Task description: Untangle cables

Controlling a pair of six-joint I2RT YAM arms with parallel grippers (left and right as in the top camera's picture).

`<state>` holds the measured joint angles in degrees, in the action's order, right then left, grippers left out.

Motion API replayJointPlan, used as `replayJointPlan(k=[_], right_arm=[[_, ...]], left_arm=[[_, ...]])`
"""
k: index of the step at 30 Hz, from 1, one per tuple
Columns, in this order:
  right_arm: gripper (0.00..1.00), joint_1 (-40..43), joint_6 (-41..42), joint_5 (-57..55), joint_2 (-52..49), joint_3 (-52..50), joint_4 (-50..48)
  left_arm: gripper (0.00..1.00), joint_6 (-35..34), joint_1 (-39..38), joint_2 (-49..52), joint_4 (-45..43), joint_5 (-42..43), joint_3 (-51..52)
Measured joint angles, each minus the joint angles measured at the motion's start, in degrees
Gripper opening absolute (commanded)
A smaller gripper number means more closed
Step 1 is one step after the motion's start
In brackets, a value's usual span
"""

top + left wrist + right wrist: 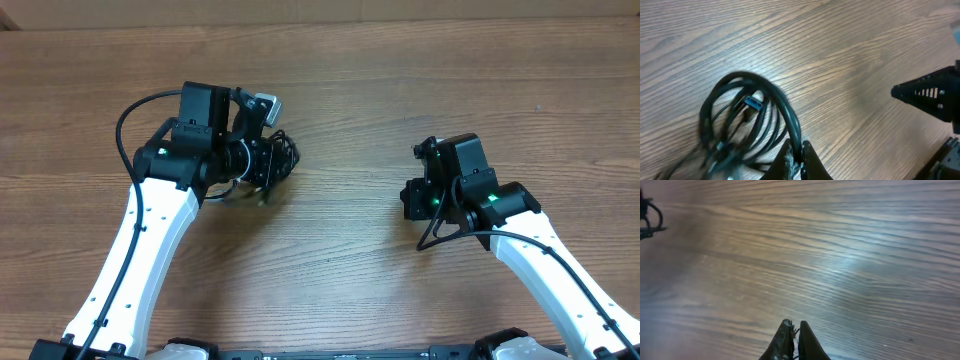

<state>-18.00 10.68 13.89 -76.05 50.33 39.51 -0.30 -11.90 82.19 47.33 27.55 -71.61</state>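
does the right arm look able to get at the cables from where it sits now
Probably yes: only bare table lies between the right gripper and the cables. Its jaws are shut, though, and the left gripper is clamped on the bundle.

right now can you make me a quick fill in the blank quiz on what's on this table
1. The cables hang over the ___ half of the table.
2. One plug in the coil is coloured ___.
3. The right end effector is ___, with nothing between its fingers.

Missing words: left; blue; shut.
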Motion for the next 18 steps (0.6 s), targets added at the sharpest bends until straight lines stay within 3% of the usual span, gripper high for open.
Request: replayJointPlan(k=[8, 11, 12, 14, 15, 16, 18], right_arm=[[0.04, 0.0, -1.7, 4.09, 0.0, 0.0, -0.5], [0.04, 0.0, -1.73, 4.31, 0.0, 0.0, -0.5], [0.04, 0.0, -1.75, 4.33, 0.0, 0.0, -0.55], [0.04, 0.02, -1.79, 4.35, 0.0, 0.0, -0.85], [0.04, 0.02, -1.77, 4.35, 0.0, 0.0, -0.94], [0.04, 0.02, -1.75, 4.37, 0.0, 0.0, -0.94], [0.04, 0.02, -1.75, 4.35, 0.0, 0.0, -0.92]], left_arm=[[0.04, 3.52, -0.02, 0.0, -0.39, 16.13, 0.0], [0.05, 4.42, -0.11, 0.0, 1.11, 15.98, 0.0], [0.22, 4.72, -0.11, 0.0, 1.68, 14.29, 0.0], [0.76, 5.16, -0.24, 0.15, 2.47, 9.97, 0.0], [0.91, 4.94, -0.24, 0.26, 2.64, 8.09, 0.0], [0.99, 4.9, -0.26, 0.66, 2.93, 5.92, 0.0], [1.0, 4.79, -0.28, 1.73, 3.41, 3.06, 0.04]])
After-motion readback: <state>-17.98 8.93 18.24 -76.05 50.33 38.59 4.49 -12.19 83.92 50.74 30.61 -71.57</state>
